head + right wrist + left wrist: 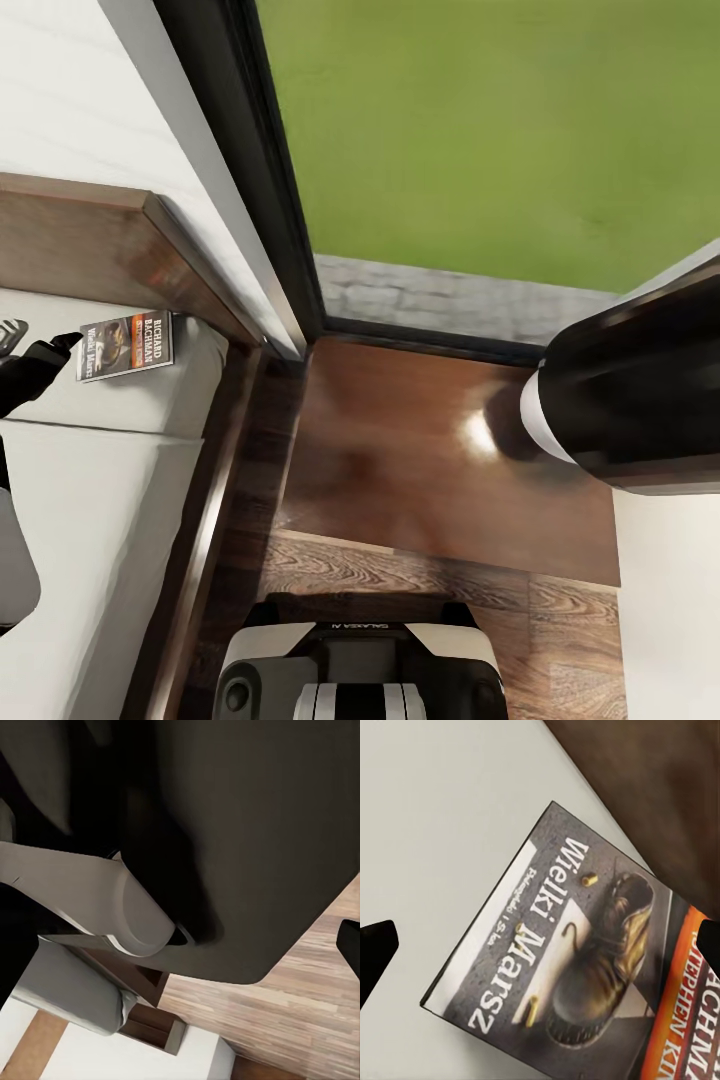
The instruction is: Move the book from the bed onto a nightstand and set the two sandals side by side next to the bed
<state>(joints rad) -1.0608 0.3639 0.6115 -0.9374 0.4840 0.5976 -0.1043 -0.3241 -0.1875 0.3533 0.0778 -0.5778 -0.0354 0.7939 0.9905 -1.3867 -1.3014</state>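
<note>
My right arm (640, 400) is glossy black with a white band; my base (360, 665) is white with black trim.

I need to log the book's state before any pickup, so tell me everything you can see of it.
The book is a thin paperback lying flat, cover up, on the off-white mattress beside the headboard. Its dark cover shows a worn boot, white lettering "Wielki Marsz" and an orange band. It sits skewed to the bed's edge. The left tool hangs open over it, one fingertip at its edge.
</note>
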